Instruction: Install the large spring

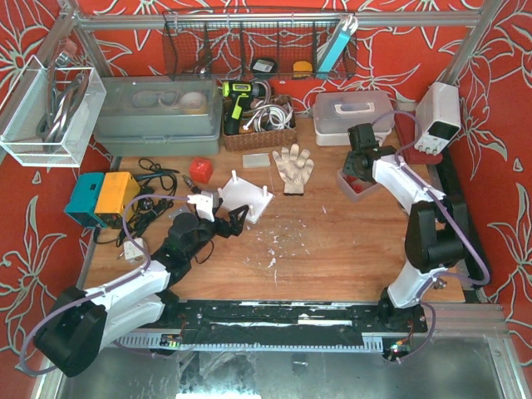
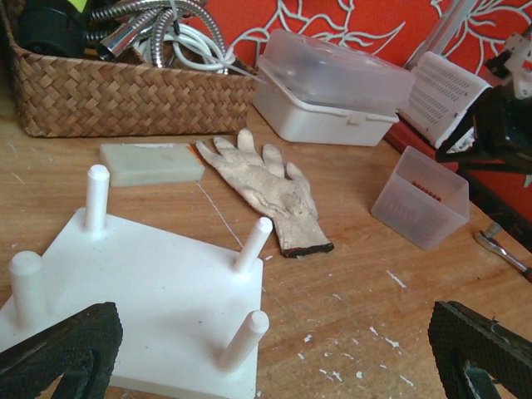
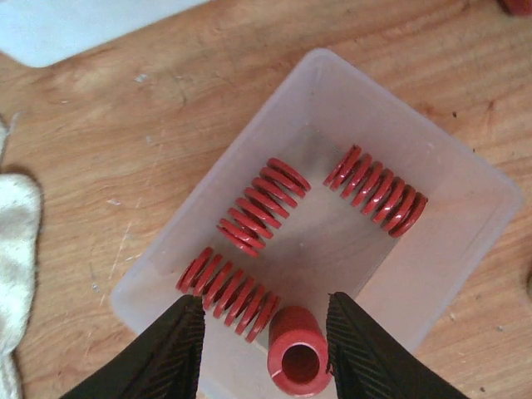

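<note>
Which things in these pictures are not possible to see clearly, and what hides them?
Upright red coil spring, right wrist view: seen end-on, just above the bottom edge; length unknown.
Springs in the clear plastic bin, top view: mostly covered by the right hand.
White peg plate, left wrist view: near left corner hidden behind one of the left hand's fingers.

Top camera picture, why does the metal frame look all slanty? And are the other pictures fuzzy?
Top external view: a wide lens splays the metal frame outward toward the edges. Left wrist view: the glove is sharp, the far lidded box slightly softer. Right wrist view: the springs are crisp, no glare.
</note>
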